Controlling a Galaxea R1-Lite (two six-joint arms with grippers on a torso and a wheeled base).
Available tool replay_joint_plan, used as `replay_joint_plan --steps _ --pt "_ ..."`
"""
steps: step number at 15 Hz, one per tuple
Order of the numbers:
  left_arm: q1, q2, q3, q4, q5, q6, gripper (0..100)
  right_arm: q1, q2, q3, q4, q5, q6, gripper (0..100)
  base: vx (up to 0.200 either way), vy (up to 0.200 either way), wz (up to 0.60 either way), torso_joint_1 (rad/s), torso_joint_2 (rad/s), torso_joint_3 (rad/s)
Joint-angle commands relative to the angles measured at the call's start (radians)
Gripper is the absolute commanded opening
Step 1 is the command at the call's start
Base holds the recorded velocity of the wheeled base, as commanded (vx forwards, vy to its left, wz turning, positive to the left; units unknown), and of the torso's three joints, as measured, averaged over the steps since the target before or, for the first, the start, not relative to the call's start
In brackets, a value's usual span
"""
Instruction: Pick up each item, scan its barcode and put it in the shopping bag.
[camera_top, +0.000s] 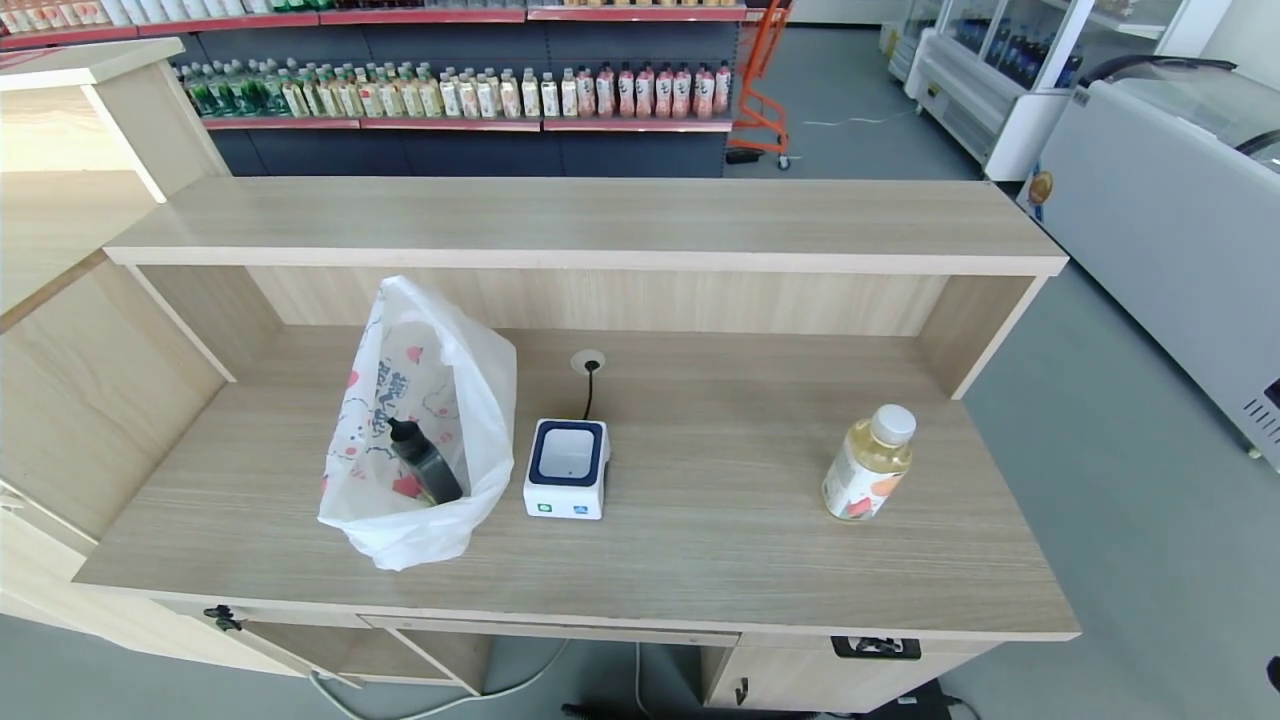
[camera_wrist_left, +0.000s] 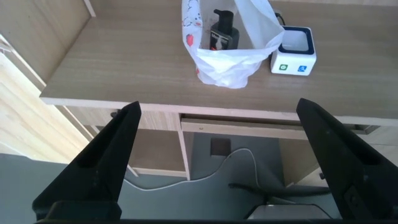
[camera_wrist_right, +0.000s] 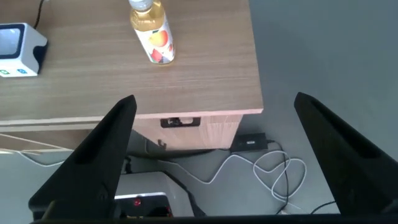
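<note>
A white plastic shopping bag (camera_top: 420, 440) stands open on the left of the wooden counter (camera_top: 700, 500), with a dark pump bottle (camera_top: 425, 465) inside it. The white barcode scanner (camera_top: 567, 467) sits just right of the bag. A juice bottle (camera_top: 869, 462) with a white cap stands upright on the counter's right side. My left gripper (camera_wrist_left: 217, 162) hangs open above and in front of the counter edge, facing the bag (camera_wrist_left: 227, 43) and the dark bottle (camera_wrist_left: 222, 34). My right gripper (camera_wrist_right: 217, 162) is open too, held off the counter's front edge before the juice bottle (camera_wrist_right: 152, 31).
The counter has a raised back ledge (camera_top: 590, 225) and side walls. A cable runs from the scanner into a grommet hole (camera_top: 587, 361). Drawers and cables lie under the counter (camera_wrist_right: 180, 124). Shelves of drinks and freezers stand beyond.
</note>
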Motion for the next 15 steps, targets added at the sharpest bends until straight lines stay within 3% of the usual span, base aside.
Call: replay_joint_plan --steps 1,4,7,15 --pt "0.000 0.000 0.000 0.000 0.001 0.000 100 -0.023 0.679 -0.218 -0.172 -0.017 0.008 100 0.000 0.000 0.00 0.000 0.00 0.000" --pt "0.000 0.000 0.000 0.000 0.001 0.000 100 -0.015 0.957 -0.060 -0.531 -0.022 -0.003 100 0.000 0.000 0.00 0.000 0.00 0.000" --pt "0.000 0.000 0.000 0.000 0.001 0.000 100 0.057 1.084 -0.060 -0.608 -0.017 0.037 100 0.000 0.000 0.00 0.000 0.00 0.000" --pt "0.000 0.000 0.000 0.000 0.001 0.000 100 0.234 1.415 -0.131 -0.987 -0.024 0.056 100 0.000 0.000 0.00 0.000 0.00 0.000"
